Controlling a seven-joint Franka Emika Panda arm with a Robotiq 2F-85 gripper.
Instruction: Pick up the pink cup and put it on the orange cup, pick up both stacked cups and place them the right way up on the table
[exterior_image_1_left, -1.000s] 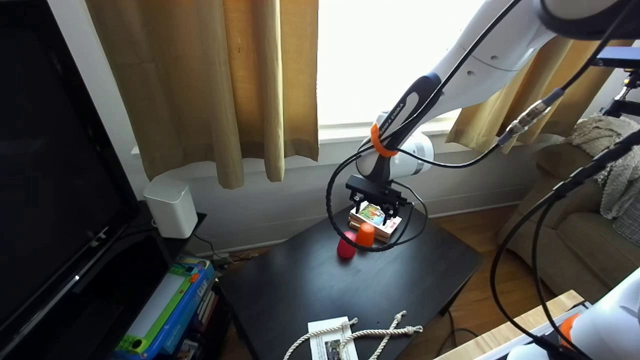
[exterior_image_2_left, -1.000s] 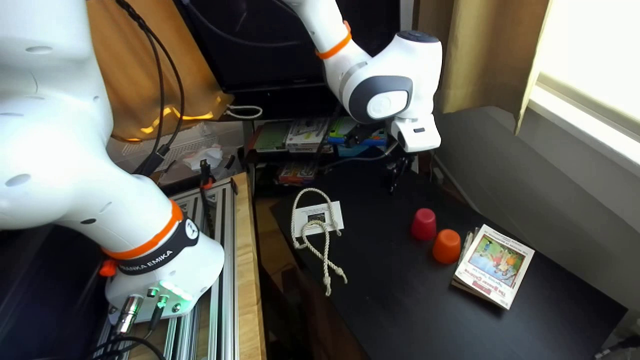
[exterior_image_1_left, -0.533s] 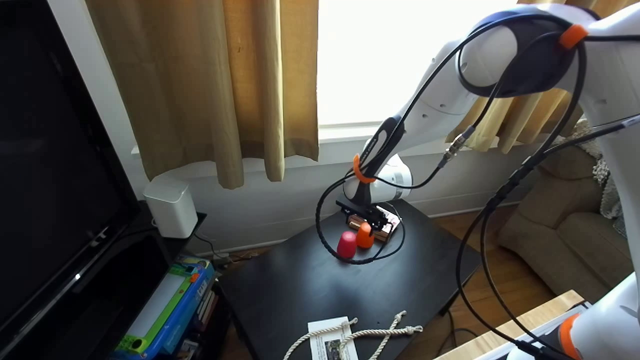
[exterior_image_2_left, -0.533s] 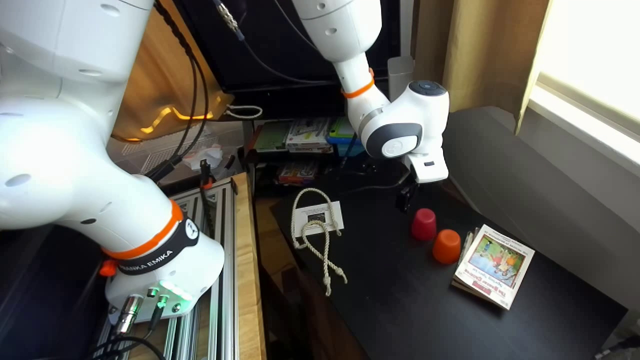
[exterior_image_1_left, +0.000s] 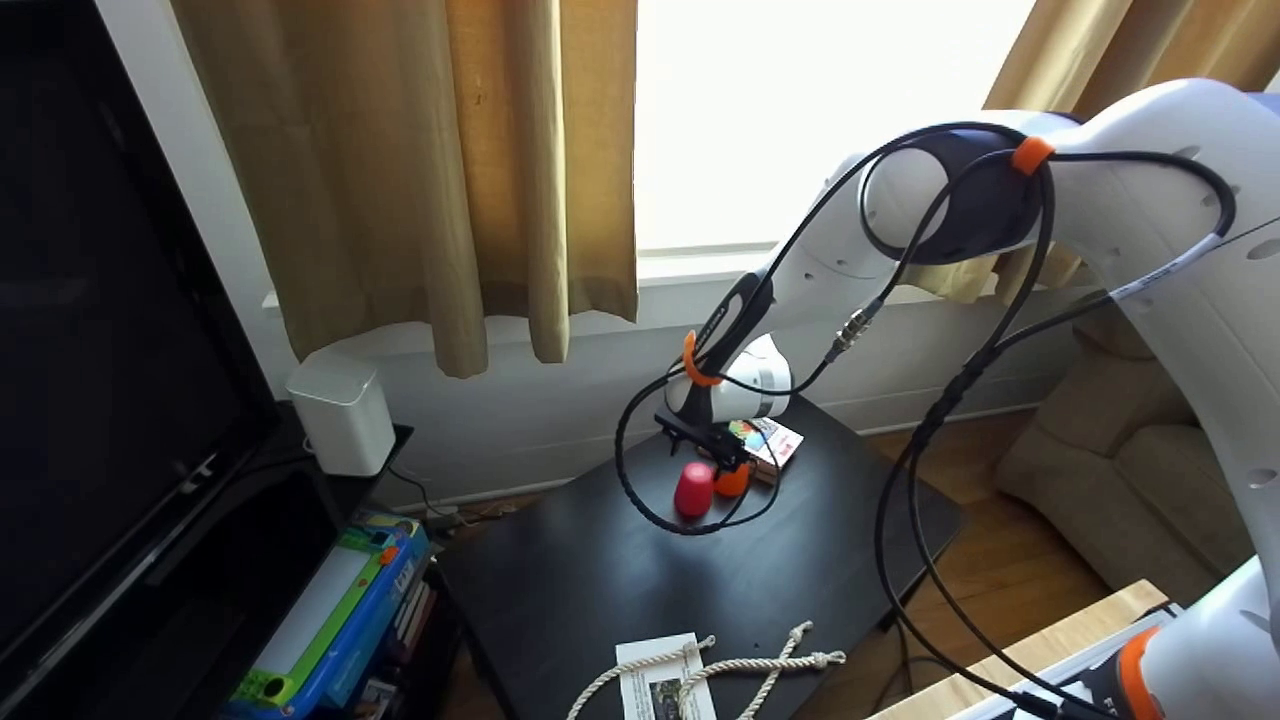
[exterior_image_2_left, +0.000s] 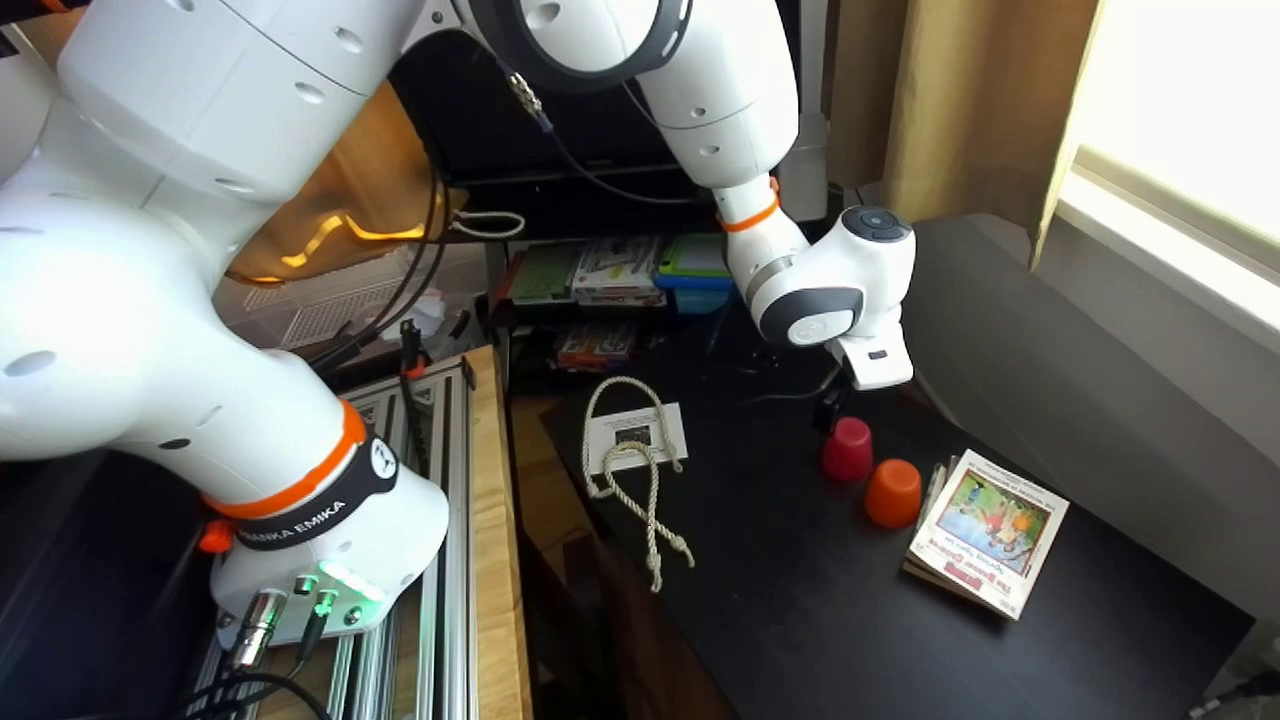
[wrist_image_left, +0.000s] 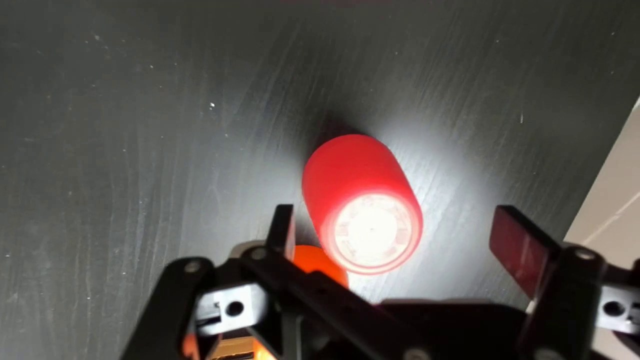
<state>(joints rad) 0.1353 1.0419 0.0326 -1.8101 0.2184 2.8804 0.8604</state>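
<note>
The pink cup (wrist_image_left: 357, 170) stands upside down on the black table (wrist_image_left: 150, 150), base up. It shows in both exterior views (exterior_image_1_left: 693, 492) (exterior_image_2_left: 848, 449). The orange cup (exterior_image_2_left: 893, 494) stands upside down close beside it, nearer the books; in an exterior view (exterior_image_1_left: 733, 482) and in the wrist view (wrist_image_left: 320, 262) the gripper partly hides it. My gripper (wrist_image_left: 400, 237) is open and empty, above the cups. In the wrist view the pink cup appears between the fingers, nearer the left one. The gripper also shows dark in both exterior views (exterior_image_1_left: 702, 452) (exterior_image_2_left: 828, 408).
A small stack of books (exterior_image_2_left: 990, 530) lies beside the orange cup. A white rope (exterior_image_2_left: 652, 500) lies over a white card (exterior_image_2_left: 660, 425) on the table. A wall and window stand behind the table. Cables (exterior_image_1_left: 625, 450) loop round the gripper.
My arm has come down toward the table. In an exterior view the gripper has shifted from over the books to over the cups. Both cups have stayed in place.
</note>
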